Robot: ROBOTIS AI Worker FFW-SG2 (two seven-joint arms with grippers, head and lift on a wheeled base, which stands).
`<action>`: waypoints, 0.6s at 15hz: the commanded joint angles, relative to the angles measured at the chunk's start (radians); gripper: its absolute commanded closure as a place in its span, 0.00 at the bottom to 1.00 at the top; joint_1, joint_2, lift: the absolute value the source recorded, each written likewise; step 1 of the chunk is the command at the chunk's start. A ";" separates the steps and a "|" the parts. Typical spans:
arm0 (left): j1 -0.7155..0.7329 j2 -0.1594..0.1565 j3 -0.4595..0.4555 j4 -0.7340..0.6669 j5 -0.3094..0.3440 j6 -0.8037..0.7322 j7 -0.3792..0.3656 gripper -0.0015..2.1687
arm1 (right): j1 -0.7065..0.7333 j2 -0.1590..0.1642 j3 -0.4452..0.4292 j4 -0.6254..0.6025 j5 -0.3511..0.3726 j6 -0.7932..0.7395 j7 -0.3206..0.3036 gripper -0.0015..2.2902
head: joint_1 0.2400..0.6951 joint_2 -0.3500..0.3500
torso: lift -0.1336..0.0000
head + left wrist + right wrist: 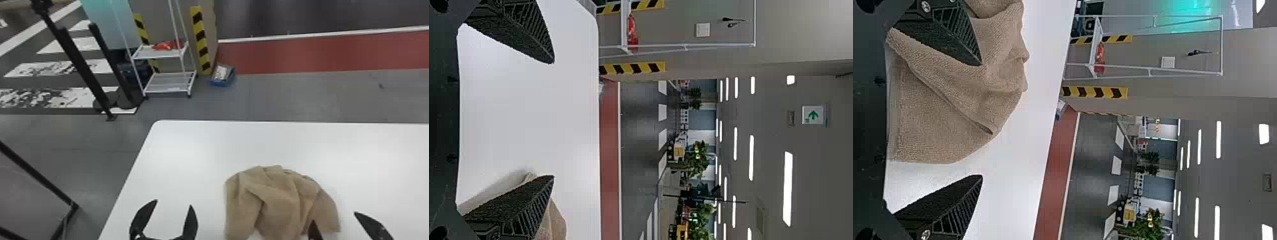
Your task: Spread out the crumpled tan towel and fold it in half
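Tan towel [277, 198] is seen crumpled, apart from far edge of worktop [191, 150]. Fingers of left gripper [173, 203] and right gripper [334, 217] are spread wide.

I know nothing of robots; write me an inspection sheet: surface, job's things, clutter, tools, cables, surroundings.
Surface: white table, rounded corner at far left.
Job's things: tan towel lying crumpled on the table, not yet spread or folded.
Clutter: blue container on the floor beyond the table; red item on the white rack's upper shelf.
Tools: left tool open, left of the towel; right tool open, at the towel's right edge, contact unclear.
Cables: nothing seen.
Surroundings: white rack, yellow-and-black striping, red floor strip.
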 commanded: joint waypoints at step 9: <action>-0.019 -0.001 -0.015 0.000 -0.014 0.053 -0.008 0.03 | -0.214 0.000 -0.290 -0.012 0.193 0.593 0.779 0.05 | 1.00 0.69 | 1.00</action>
